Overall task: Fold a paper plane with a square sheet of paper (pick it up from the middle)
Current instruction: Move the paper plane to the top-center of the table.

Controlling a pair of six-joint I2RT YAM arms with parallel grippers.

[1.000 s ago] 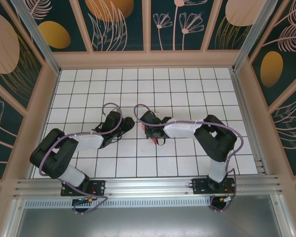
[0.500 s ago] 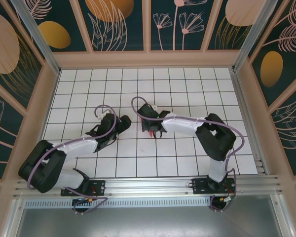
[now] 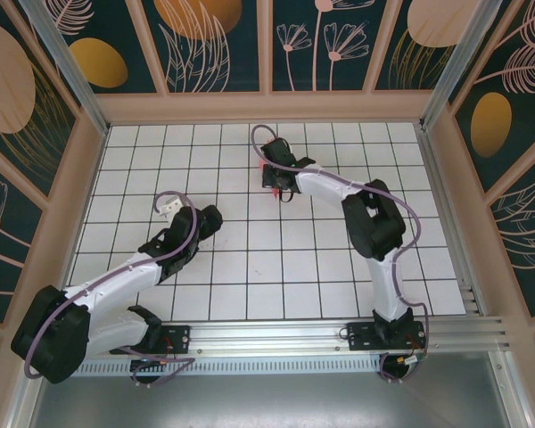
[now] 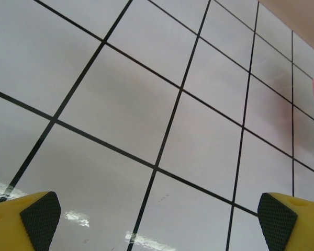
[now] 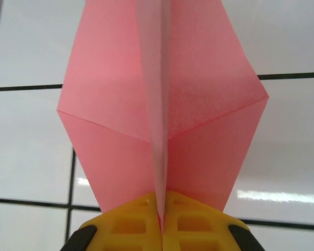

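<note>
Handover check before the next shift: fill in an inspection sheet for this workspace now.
Surface: white grid-tiled table, some glare patches.
Job's things: pink paper plane, folded with a centre ridge, held over the far centre tiles.
Clutter: nothing seen.
Grippers: right pincer shut on the paper plane; left pincer open, empty, over bare tiles.
Cables: purple cable looped along each arm, no snag seen.
Surroundings: floral wall panels in a wooden frame; metal rail at the near edge.
</note>
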